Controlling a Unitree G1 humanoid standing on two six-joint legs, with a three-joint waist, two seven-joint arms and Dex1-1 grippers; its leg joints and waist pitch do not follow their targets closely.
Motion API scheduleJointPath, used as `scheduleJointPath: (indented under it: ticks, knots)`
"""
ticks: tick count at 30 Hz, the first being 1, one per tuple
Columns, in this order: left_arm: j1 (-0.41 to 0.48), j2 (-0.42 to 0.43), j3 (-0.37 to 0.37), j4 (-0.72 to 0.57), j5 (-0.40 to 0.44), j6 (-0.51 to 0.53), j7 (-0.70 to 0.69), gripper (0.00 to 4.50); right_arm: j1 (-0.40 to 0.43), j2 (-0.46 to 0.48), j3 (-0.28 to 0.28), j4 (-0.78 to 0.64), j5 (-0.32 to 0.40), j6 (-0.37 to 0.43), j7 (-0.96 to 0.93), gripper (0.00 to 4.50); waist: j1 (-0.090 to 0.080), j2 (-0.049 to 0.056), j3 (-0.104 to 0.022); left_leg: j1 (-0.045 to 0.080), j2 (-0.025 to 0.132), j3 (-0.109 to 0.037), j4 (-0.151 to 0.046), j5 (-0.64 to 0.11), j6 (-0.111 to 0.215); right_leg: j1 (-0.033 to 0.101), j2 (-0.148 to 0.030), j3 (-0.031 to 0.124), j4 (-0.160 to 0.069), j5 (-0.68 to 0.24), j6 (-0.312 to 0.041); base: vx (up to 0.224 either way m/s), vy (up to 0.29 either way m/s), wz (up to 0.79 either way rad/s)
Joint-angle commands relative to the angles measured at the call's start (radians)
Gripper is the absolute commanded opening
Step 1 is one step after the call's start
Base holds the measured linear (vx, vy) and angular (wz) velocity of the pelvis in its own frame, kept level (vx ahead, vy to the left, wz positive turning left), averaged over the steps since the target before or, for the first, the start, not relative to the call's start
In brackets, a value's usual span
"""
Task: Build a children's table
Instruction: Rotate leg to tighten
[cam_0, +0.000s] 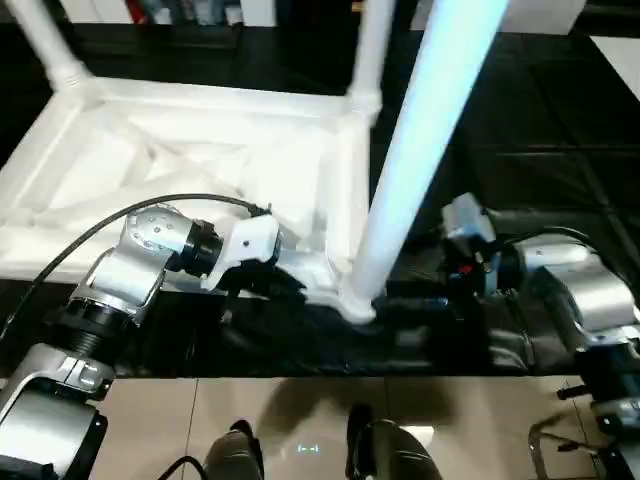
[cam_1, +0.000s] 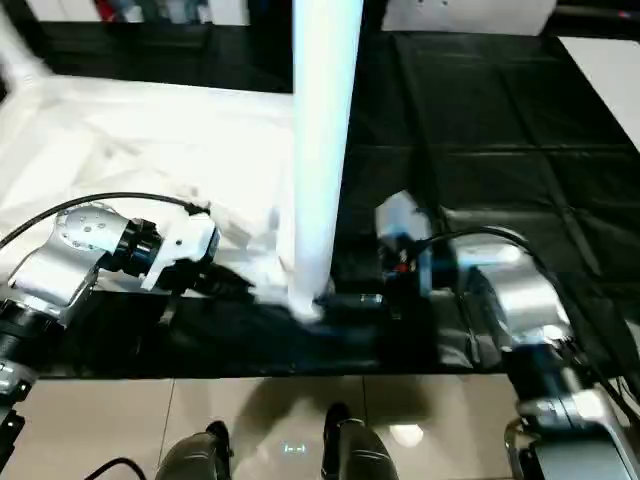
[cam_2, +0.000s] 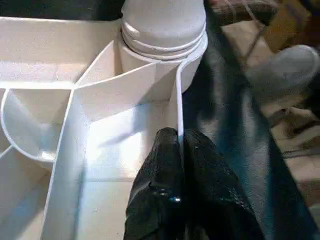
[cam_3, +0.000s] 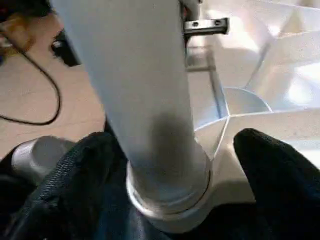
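Table: white ribbed plastic top (cam_0: 200, 150) lies underside-up, exposing corner sockets.
Left gripper (cam_2: 177, 150): jaws pinch rim, steadying.
Right gripper (cam_3: 200, 170): jaws wide around tapered white leg (cam_3: 145, 100), standing in its socket.

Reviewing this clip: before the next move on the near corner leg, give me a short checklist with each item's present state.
1. Table top lying underside up on the black mat: ok.
2. Near leg standing in its corner socket: ok.
3. That leg fully seated: cannot tell.
4. Left gripper pinching the top's edge wall to steady it: ok, shut on it.
5. Right gripper fingers either side of the near leg, not clamped: ok, open.
6. Two far legs upright in their sockets: ok.
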Motion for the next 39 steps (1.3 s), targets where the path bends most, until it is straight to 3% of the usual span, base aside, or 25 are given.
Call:
scheduleJointPath:
  ticks: [1,9,10,14,15,23,28,29,32,33,35,36,37,38,39]
  knots:
    - [0.012,-0.004,-0.073,-0.004,0.014,-0.016,-0.065,0.00,-0.014,-0.004,0.018,0.017,-0.006,-0.010,0.036,3.89,-0.005,-0.011,-0.077,-0.001,0.014,0.014,-0.041,-0.136,0.142,0.079,-0.058,0.054,-0.040,-0.348,-0.209,0.000,0.000,0.00]
    - [-0.001,-0.009,-0.109,0.003,0.005,-0.048,-0.078,0.00,-0.059,0.016,0.058,0.073,-0.008,-0.037,0.109,3.35,-0.004,-0.014,-0.075,-0.001,0.016,0.014,-0.040,-0.119,0.152,0.078,-0.058,0.054,-0.034,-0.319,-0.217,0.000,0.000,0.00]
    - [-0.001,-0.009,-0.111,0.003,0.005,-0.050,-0.078,0.00,-0.060,0.018,0.060,0.073,-0.007,-0.037,0.113,3.13,-0.004,-0.014,-0.074,-0.001,0.016,0.014,-0.040,-0.121,0.152,0.078,-0.058,0.054,-0.035,-0.322,-0.217,0.000,0.000,0.00]
    - [-0.002,-0.008,-0.121,0.006,0.003,-0.059,-0.078,0.00,-0.064,0.028,0.076,0.079,-0.005,-0.038,0.137,2.96,-0.002,-0.014,-0.075,-0.001,0.016,0.013,-0.040,-0.128,0.147,0.079,-0.059,0.053,-0.037,-0.344,-0.210,0.000,0.000,0.00]
    - [-0.003,-0.007,-0.123,0.007,0.003,-0.061,-0.078,0.00,-0.064,0.027,0.081,0.078,-0.001,-0.034,0.142,2.71,-0.001,-0.014,-0.076,-0.001,0.016,0.014,-0.040,-0.125,0.147,0.079,-0.058,0.054,-0.036,-0.340,-0.211,0.000,0.000,0.00]
    - [-0.003,-0.002,-0.126,0.014,0.002,-0.068,-0.078,0.00,-0.060,0.008,0.107,0.065,0.026,-0.009,0.146,2.22,0.004,-0.013,-0.075,0.000,0.016,0.013,-0.041,-0.132,0.136,0.079,-0.059,0.054,-0.037,-0.350,-0.207,0.000,0.000,0.00]
    - [0.007,-0.010,-0.105,0.014,0.003,-0.048,-0.074,0.00,-0.032,0.001,0.095,0.019,0.057,0.058,0.146,2.14,0.007,-0.013,-0.076,0.000,0.016,0.014,-0.040,-0.117,0.142,0.080,-0.057,0.055,-0.035,-0.325,-0.210,0.000,0.000,0.00]
    - [0.009,-0.019,-0.096,0.016,0.006,-0.037,-0.052,0.00,-0.020,0.008,0.084,-0.002,0.065,0.093,0.129,2.14,0.008,-0.012,-0.082,0.001,0.017,0.014,-0.039,-0.111,0.144,0.081,-0.057,0.055,-0.033,-0.317,-0.214,0.000,0.000,0.00]
    - [0.008,-0.040,-0.077,0.017,0.012,0.004,0.018,0.00,0.012,0.031,0.057,-0.060,0.091,0.160,0.059,2.13,0.012,-0.014,-0.080,0.000,0.017,0.014,-0.040,-0.115,0.139,0.082,-0.057,0.055,-0.036,-0.323,-0.212,0.000,0.000,0.00]
    - [0.005,-0.049,-0.070,0.019,0.017,0.020,0.048,0.00,0.021,0.042,0.050,-0.074,0.090,0.177,0.021,2.13,0.011,-0.014,-0.078,-0.003,0.016,0.014,-0.041,-0.119,0.134,0.081,-0.057,0.054,-0.037,-0.337,-0.206,0.000,0.000,0.00]
    - [-0.002,-0.073,-0.050,0.020,0.024,0.074,0.126,0.00,0.038,0.083,0.031,-0.094,0.070,0.188,-0.100,2.13,0.011,-0.014,-0.075,-0.003,0.011,0.012,-0.043,-0.165,0.100,0.081,-0.060,0.051,-0.051,-0.465,-0.159,0.000,0.000,0.00]
    - [-0.013,-0.121,-0.018,0.011,0.028,0.165,0.241,0.00,0.051,0.157,0.008,-0.102,0.013,0.192,-0.293,2.13,0.007,-0.015,-0.074,-0.002,0.007,0.013,-0.043,-0.172,0.080,0.080,-0.060,0.052,-0.059,-0.517,-0.133,0.000,0.000,0.00]
    - [-0.015,-0.133,-0.010,0.007,0.027,0.192,0.269,0.00,0.053,0.179,0.000,-0.102,-0.002,0.194,-0.346,2.13,0.006,-0.016,-0.070,-0.001,0.005,0.013,-0.044,-0.178,0.069,0.075,-0.059,0.052,-0.067,-0.553,-0.116,0.000,0.000,0.00]
    - [-0.015,-0.134,-0.009,0.007,0.027,0.194,0.272,0.00,0.053,0.182,-0.001,-0.102,-0.003,0.194,-0.352,2.13,0.002,-0.015,-0.070,0.003,-0.002,0.009,-0.045,-0.192,0.047,0.076,-0.061,0.044,-0.077,-0.637,-0.084,-0.073,-0.007,-0.07]
    - [-0.026,-0.168,0.016,0.006,0.037,0.240,0.353,0.00,0.054,0.242,-0.031,-0.109,-0.023,0.243,-0.485,2.12,-0.003,-0.018,-0.070,-0.003,-0.007,0.006,-0.047,-0.188,0.041,0.083,-0.061,0.040,-0.080,-0.664,-0.065,-0.052,-0.003,-0.06]
